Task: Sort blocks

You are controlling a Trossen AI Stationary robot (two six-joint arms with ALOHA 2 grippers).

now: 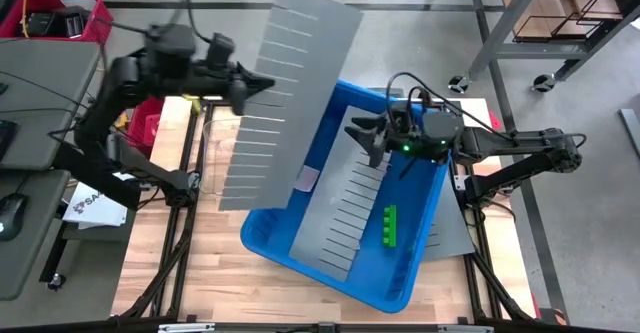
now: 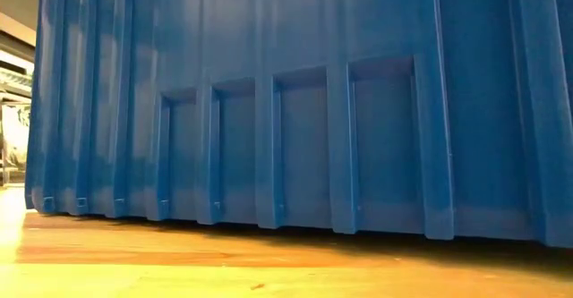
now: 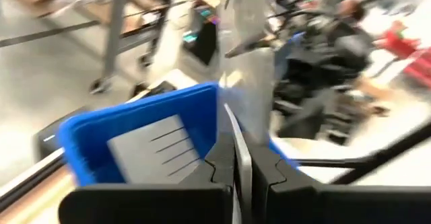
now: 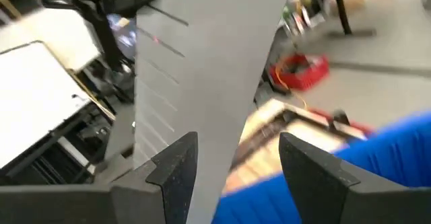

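Blocks [image 1: 388, 225] visible at this moment are a short green stack lying on the floor of the blue bin [image 1: 415, 278], below and on the near side of the right gripper [image 1: 368, 138]. No other colours can be made out; any further blocks are hidden or too small to tell.

Left gripper [image 3: 241, 173]: fingers closed on the edge of a thin grey slotted divider panel [image 1: 285, 93]. The panel is held clear of the table and tilted, with its far corner out beyond the bin's rim and its lower end over the bin's left side. Judgement: the panel is being carried clear because it covers the bin floor where the blocks lie.

Right gripper: fingers spread apart and holding nothing. It is moving over the bin's far end. In its wrist view the lifted panel crosses ahead of the fingers and does not appear to touch them. Judgement: the right arm is moving in to take the panel from the left gripper.

A second slotted panel [image 1: 345, 213] lies flat in the bin, just beside the green stack and under the right gripper.

Surface: a light wooden tabletop [image 1: 215, 268] on a dark frame; the bin sits skewed on it. From table height, the bin's ribbed wall [image 2: 295, 110] fills the picture.

Room: grey floor, a red crate [image 1: 55, 18] beyond the left arm, metal shelving [image 1: 560, 23] beyond the right arm.
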